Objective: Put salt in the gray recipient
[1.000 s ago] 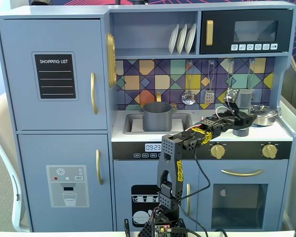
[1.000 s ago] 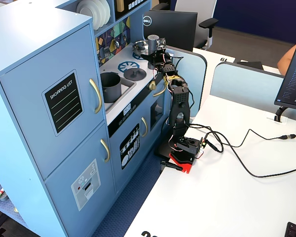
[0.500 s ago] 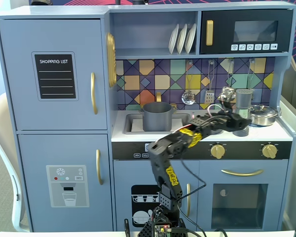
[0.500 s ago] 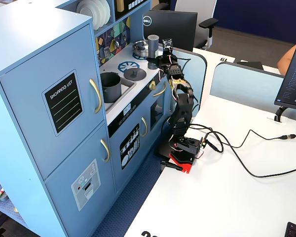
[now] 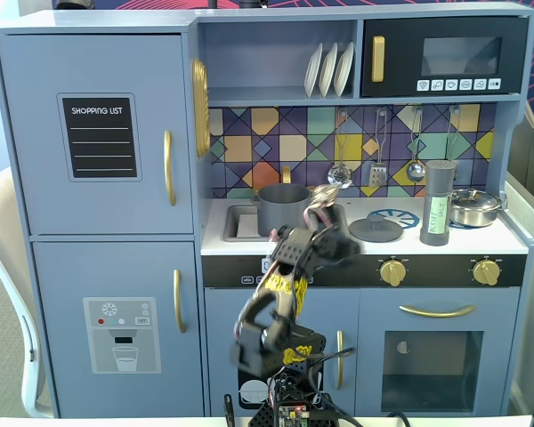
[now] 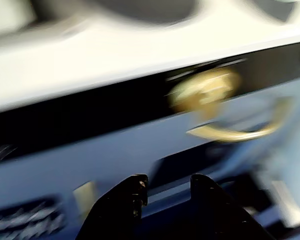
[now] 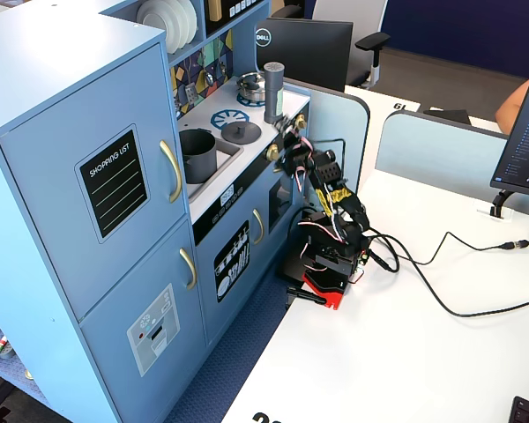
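The salt (image 5: 437, 203) is a tall slim gray grinder with a pale green label. It stands upright on the right of the toy stovetop, also in a fixed view from the side (image 7: 273, 92). The gray recipient (image 5: 282, 209) sits in the sink, seen from the side too (image 7: 198, 154). My gripper (image 5: 327, 218) hangs in front of the counter edge between sink and stove, well left of the salt. In the blurred wrist view my gripper (image 6: 167, 181) is open with nothing between its fingers. It faces the oven front.
A flat gray lid (image 5: 376, 229) with a knob lies on the left burner. A shiny steel pot (image 5: 474, 206) stands right of the salt. Ladles (image 5: 340, 174) hang on the backsplash. A gold knob (image 6: 205, 90) and an oven handle (image 6: 240, 132) are close ahead.
The arm has folded back, down and left, away from the salt at the stove's right. The salt stays upright there, free of the gripper.
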`<action>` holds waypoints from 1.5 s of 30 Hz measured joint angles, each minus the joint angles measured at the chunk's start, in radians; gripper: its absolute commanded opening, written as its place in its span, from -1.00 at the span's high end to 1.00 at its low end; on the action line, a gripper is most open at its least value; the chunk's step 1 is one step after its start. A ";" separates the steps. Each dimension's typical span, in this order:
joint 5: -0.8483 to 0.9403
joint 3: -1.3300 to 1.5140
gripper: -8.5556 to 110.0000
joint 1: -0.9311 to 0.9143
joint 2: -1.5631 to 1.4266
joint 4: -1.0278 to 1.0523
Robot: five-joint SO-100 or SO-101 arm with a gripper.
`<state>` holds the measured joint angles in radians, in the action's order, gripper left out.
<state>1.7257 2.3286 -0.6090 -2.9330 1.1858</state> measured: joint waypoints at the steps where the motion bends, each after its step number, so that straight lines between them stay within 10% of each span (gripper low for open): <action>1: -0.012 0.037 0.85 0.069 -0.044 0.028; 10: -0.075 0.439 0.85 0.436 -0.144 0.003; 25: -0.353 0.787 0.85 0.472 -0.196 -0.089; 45: -0.204 0.787 0.78 0.471 -0.275 0.137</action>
<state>1.5217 3.1155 -0.1381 -3.2076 1.3223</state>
